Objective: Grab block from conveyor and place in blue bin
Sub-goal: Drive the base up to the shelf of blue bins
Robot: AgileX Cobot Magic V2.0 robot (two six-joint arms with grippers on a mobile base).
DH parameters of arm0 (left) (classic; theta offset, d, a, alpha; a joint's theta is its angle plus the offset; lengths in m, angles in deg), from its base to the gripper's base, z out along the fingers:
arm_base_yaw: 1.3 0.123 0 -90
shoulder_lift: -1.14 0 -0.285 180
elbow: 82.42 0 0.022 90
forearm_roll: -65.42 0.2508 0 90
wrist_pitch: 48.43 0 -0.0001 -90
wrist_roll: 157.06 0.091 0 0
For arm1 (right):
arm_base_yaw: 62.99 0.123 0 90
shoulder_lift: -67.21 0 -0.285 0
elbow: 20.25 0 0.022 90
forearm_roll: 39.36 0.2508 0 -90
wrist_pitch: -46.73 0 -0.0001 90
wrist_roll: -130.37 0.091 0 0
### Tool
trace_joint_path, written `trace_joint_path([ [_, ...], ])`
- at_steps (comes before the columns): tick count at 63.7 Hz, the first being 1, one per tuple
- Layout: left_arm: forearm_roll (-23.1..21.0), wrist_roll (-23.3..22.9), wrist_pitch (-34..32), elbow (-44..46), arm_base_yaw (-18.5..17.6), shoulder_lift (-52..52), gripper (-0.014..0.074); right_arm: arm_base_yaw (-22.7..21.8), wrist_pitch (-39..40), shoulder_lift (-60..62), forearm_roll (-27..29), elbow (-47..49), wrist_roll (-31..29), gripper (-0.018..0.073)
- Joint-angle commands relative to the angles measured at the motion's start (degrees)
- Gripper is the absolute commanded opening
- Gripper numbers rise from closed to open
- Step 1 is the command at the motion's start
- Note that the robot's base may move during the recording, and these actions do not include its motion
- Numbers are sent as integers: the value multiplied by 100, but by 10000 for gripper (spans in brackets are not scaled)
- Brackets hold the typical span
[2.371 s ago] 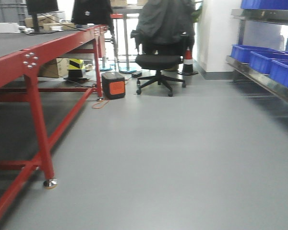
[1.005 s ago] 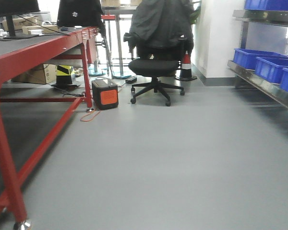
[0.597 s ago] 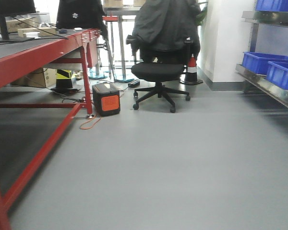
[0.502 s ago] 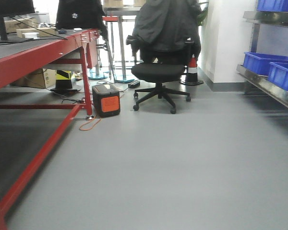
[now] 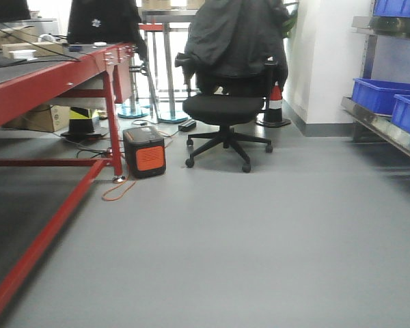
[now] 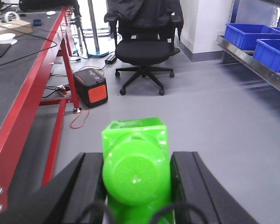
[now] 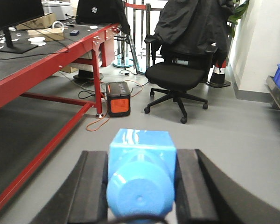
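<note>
The jaws of both arms are clamped on cargo: the right gripper [image 7: 141,189] pinches the bright blue block [image 7: 140,147] between its black pads [image 7: 94,184], knob toward the camera, while the left gripper [image 6: 136,189] holds a green block [image 6: 134,135] of the same shape. Both loads ride above the grey floor [image 5: 260,239], clear of the conveyor [image 5: 51,78]. Over the last couple of seconds the mobile base has rolled up the aisle. The conveyor's near red leg has slid out of the front view. The office chair [image 5: 225,109], draped with a dark jacket [image 5: 232,34], and the orange-and-black power station [image 5: 145,152] loom larger. The row of blue bins [image 5: 386,92] on the steel shelf [image 5: 379,123] has drifted to the right edge, with only two in sight on the lower tier. The pick therefore looks done and the carry under way. What remains, by this reading, is a turn toward the shelf on the right and the release of the blue block into a bin.
</note>
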Motion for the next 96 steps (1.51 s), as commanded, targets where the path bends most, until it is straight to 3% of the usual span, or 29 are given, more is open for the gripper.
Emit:
trace_joint_path([
  [1, -3, -39, -122, -12, -41, -38, -111, 11, 128, 27, -65, -8, -15, -153],
  [96, -3, -39, -122, -12, -41, -38, -111, 11, 128, 27, -65, -8, -15, -153],
])
